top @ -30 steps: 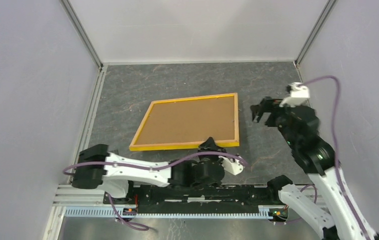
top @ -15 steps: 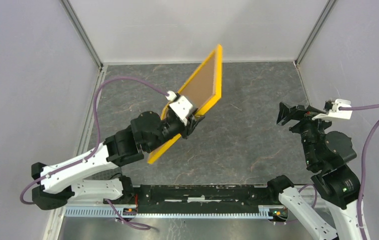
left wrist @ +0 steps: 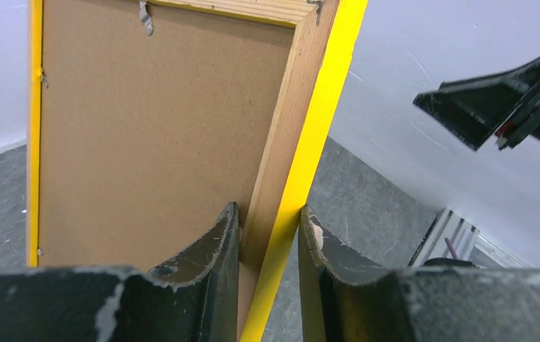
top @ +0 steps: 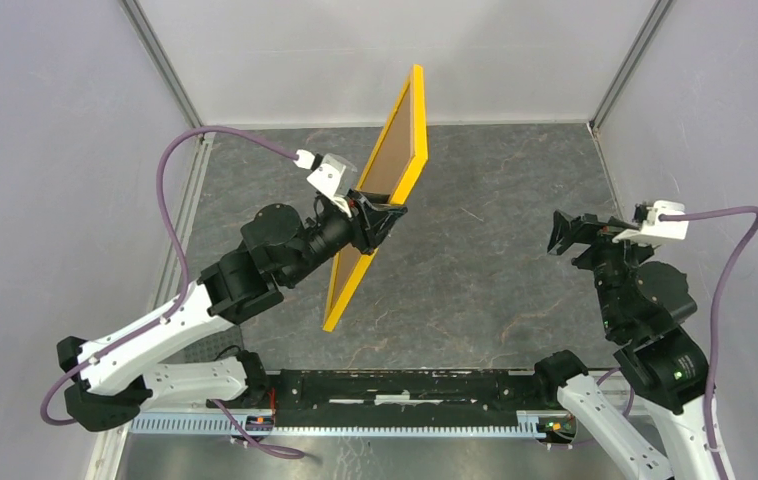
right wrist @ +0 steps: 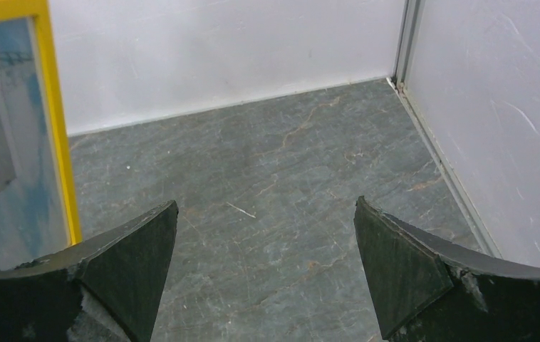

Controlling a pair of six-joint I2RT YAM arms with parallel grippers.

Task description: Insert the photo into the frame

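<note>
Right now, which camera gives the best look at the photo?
The right wrist view. There the photo shows its printed face, blue sky and pale building, inside the frame, though cropped at the picture's left edge. The left wrist and top views see only the brown backing panel, no print at all.

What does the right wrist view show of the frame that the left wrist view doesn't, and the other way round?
Only the right wrist view shows the front of the frame: the photo, blue sky and part of a building, sits inside the yellow border, beside the open right gripper. Only the left wrist view shows the back: the brown backing panel, a metal hanger near its top, and the left gripper shut on the frame's side rail. Both show the frame's yellow edge, the grey table and the white walls.
</note>
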